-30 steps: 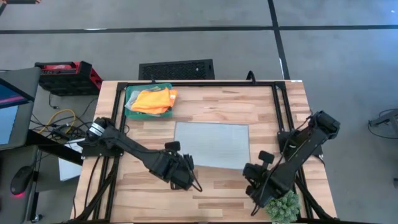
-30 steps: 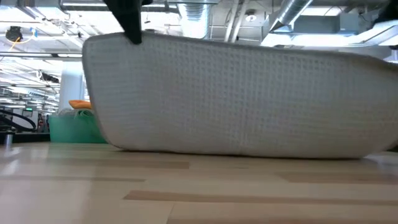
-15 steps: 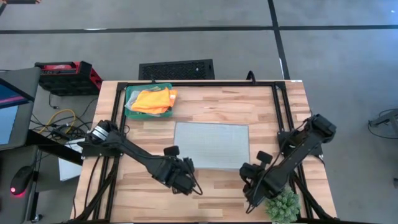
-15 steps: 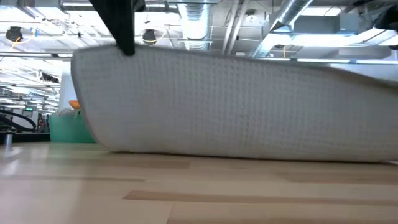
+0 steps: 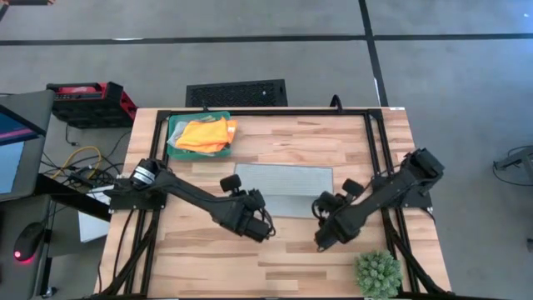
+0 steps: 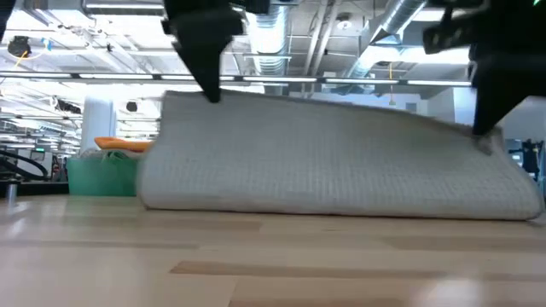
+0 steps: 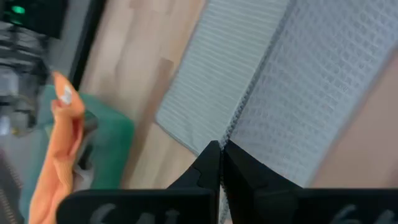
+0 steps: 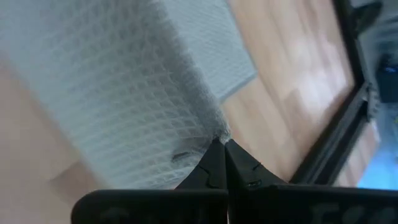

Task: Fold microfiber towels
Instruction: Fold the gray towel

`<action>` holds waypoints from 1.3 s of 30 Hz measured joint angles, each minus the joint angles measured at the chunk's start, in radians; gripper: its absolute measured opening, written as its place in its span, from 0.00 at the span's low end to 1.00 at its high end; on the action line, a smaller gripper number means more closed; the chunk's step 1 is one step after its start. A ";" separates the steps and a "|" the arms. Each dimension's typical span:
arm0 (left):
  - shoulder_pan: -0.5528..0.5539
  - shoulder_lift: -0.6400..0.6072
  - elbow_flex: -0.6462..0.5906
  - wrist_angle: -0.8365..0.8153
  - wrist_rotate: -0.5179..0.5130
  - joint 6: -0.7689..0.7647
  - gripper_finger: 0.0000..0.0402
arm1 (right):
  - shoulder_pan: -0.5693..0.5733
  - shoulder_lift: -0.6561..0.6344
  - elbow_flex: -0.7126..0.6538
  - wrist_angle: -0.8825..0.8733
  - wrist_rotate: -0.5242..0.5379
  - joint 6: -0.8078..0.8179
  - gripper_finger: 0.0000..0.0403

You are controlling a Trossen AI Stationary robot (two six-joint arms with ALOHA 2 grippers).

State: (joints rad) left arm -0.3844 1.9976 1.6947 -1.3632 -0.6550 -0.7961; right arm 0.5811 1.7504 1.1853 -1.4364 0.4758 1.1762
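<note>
A grey towel (image 5: 283, 190) lies mid-worktop (image 5: 333, 142), its near edge lifted by both arms and carried over the flat part, so it reads as a narrow band from above. In the low view the towel (image 6: 341, 166) rises from the wood as a rounded fold, held up at 2 upper corners.

The left gripper (image 5: 254, 218) sits at the towel's near-left corner. Its wrist view shows the 2 dark fingers (image 7: 211, 163) pressed together with the towel's hem (image 7: 249, 106) running straight into their tips: jaws clenched on the corner, no gap visible.

The right gripper (image 5: 326, 223) is at the near-right corner. Its wrist view shows the fingers (image 8: 216, 163) closed to a point, pinching the towel's corner (image 8: 211, 127), with the cloth draping away from the tips. Jaws clenched there too.

In the low view each gripper comes down from above onto an upper corner of the fold, left (image 6: 209, 81) and right (image 6: 485, 128).

At the far-left of the worktop a green tray (image 5: 176, 133) holds an orange towel (image 5: 206, 133) heaped on top of it. A plant ball (image 5: 379, 273) sits at the near-right edge, apart from the right gripper.
</note>
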 joint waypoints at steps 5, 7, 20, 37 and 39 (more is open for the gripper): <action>0.052 0.001 -0.065 0.039 -0.012 0.002 0.00 | -0.048 0.000 -0.061 0.013 0.039 -0.019 0.01; 0.074 0.001 -0.098 0.061 -0.001 0.009 0.00 | -0.063 0.000 -0.067 0.013 0.078 -0.029 0.01; 0.137 0.001 -0.148 0.101 0.068 0.003 0.00 | -0.132 0.000 -0.071 0.109 0.146 -0.208 0.01; 0.237 0.001 -0.148 0.131 0.116 0.051 0.07 | -0.218 0.000 -0.071 0.116 0.149 -0.208 0.15; 0.251 0.001 -0.148 0.132 0.117 0.070 0.11 | -0.228 0.000 -0.071 0.116 0.151 -0.208 0.17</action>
State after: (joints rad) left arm -0.1337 1.9983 1.5471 -1.2312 -0.5385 -0.7263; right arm 0.3530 1.7504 1.1141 -1.3201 0.6266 0.9680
